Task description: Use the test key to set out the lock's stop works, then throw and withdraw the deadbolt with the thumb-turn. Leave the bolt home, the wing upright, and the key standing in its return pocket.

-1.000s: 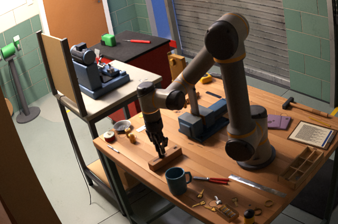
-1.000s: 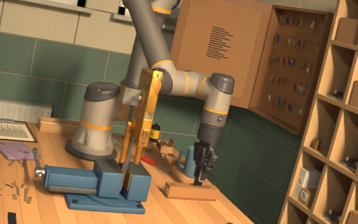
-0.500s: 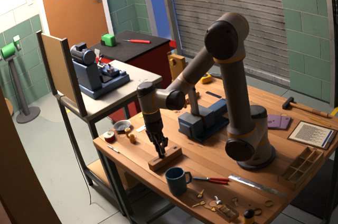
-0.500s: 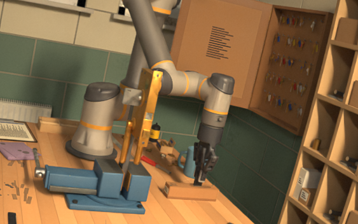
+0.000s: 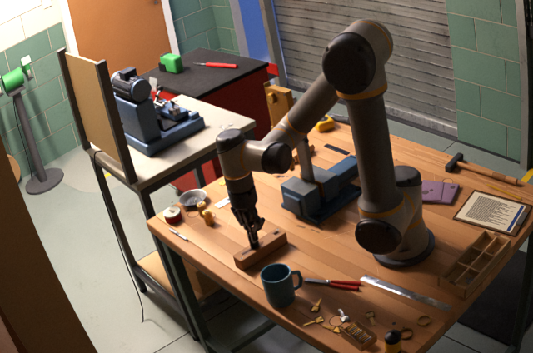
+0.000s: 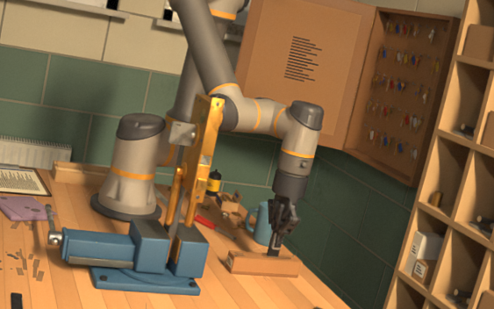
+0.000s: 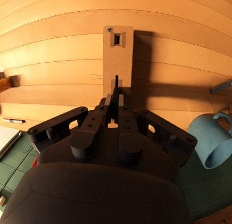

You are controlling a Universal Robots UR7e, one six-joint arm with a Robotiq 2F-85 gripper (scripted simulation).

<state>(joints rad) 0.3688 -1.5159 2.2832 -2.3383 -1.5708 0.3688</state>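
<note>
The test key is a thin dark blade standing upright in the near pocket of a wooden block at the bench's front edge. The block's other pocket, at its far end, is empty. The lock, a yellow-brass case, stands on edge clamped in a blue vice at mid-bench, well away from the block. My gripper points straight down over the block, and most of the key is hidden between its fingers. The gripper has closed on the key.
The bench's front edge runs just beside the block. A blue mug stands close by, with red-handled pliers, a steel rule and loose keys beyond it. My own arm base rises behind the vice.
</note>
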